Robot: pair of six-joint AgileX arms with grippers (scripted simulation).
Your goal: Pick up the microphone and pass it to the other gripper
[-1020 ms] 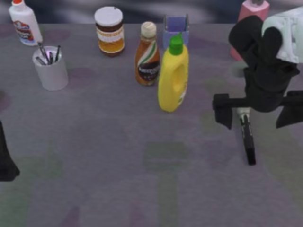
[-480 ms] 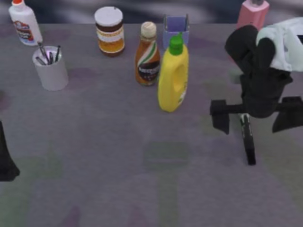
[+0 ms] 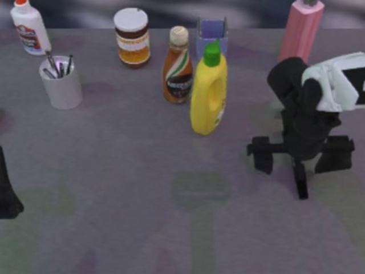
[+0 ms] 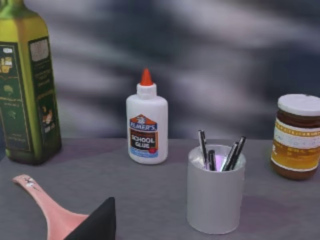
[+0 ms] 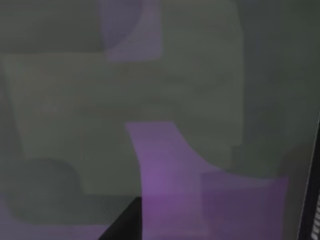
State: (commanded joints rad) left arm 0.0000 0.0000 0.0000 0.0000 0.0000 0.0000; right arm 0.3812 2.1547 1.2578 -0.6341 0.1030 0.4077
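The microphone (image 3: 300, 184) lies on the table at the right, and only the end of its black handle shows. Its silver-grey head is hidden under my right gripper (image 3: 299, 156). That gripper hangs directly over the microphone, open, with one finger (image 3: 263, 155) on each side of the handle. In the right wrist view I see patched table close up and one dark fingertip (image 5: 126, 222). My left gripper (image 3: 7, 197) is parked at the table's left edge, and its fingertip (image 4: 99, 225) sits well off centre in its wrist view, so it is open.
Along the back stand a glue bottle (image 3: 29, 27), a white cup of pens (image 3: 60, 83), a jar (image 3: 132, 37), a brown sauce bottle (image 3: 178, 65), a yellow bottle (image 3: 209, 91) and a pink bottle (image 3: 300, 31). A green bottle (image 4: 25, 85) and a pink spoon (image 4: 47, 210) are near the left gripper.
My right gripper has come down and a little towards the table's front over the microphone, hiding its head and more of the handle. The pink bottle behind is uncovered. The left arm has not moved.
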